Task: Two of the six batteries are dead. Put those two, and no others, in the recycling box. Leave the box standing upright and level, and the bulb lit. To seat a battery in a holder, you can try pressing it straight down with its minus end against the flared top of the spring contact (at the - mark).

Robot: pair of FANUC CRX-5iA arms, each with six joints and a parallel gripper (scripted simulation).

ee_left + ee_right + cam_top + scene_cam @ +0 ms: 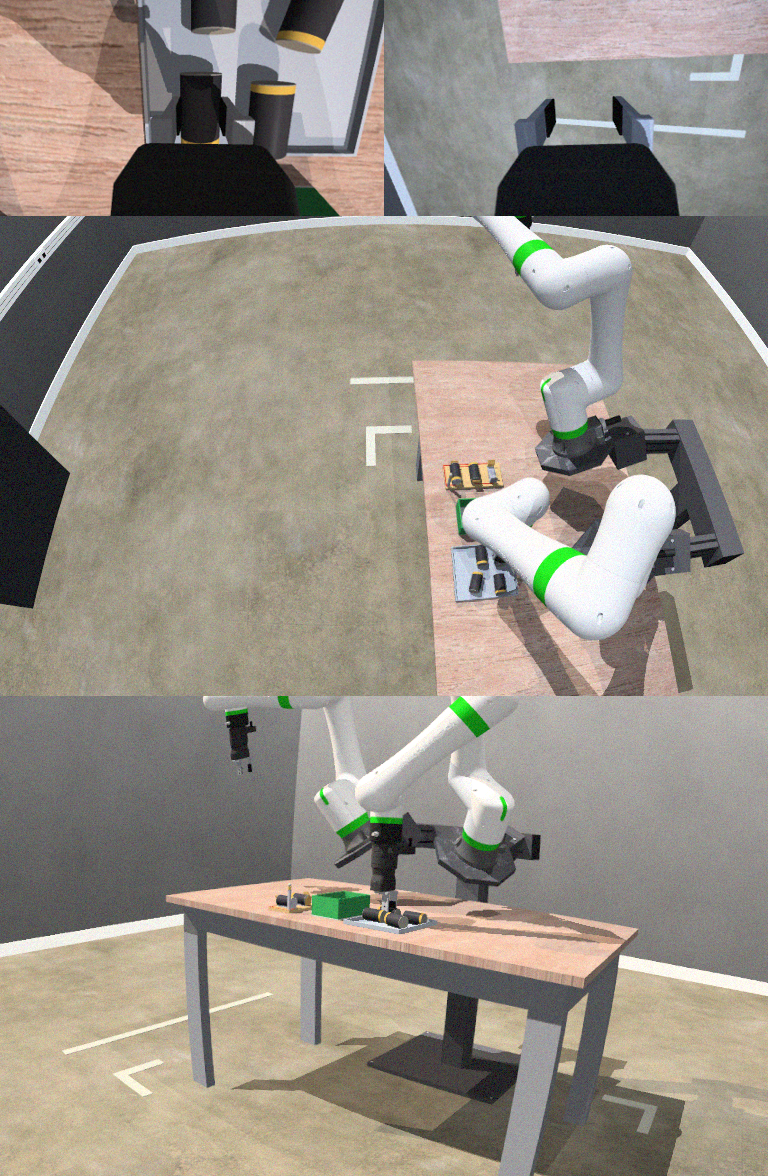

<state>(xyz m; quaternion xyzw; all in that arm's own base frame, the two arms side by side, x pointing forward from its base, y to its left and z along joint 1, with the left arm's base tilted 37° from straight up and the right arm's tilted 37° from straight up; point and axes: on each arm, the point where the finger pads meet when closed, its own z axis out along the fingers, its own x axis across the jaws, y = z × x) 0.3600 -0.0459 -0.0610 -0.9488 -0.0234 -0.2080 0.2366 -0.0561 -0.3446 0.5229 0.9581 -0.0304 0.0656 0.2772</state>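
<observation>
The grey tray [464, 560] [331, 103] holds four dark batteries with yellow bands. My left gripper [200, 108] [389, 908] is down in the tray, its pads against both sides of one battery [200, 101]. A second battery [271, 121] [481, 555] lies close beside one finger. Two more, one battery [214, 15] [499, 583] and a slanted battery [311, 22] [475, 582], lie farther along. The holder board [464, 476] carries two batteries; I cannot make out the bulb. The green recycling box [461, 516] [331, 907] stands upright. My right gripper [583, 109] [244, 769] is open and empty, high up.
The green box stands between the tray and the holder board on the wooden table [481, 408]. The left arm [509, 532] hides part of the box and tray in the top view. The right gripper hangs beyond the table edge.
</observation>
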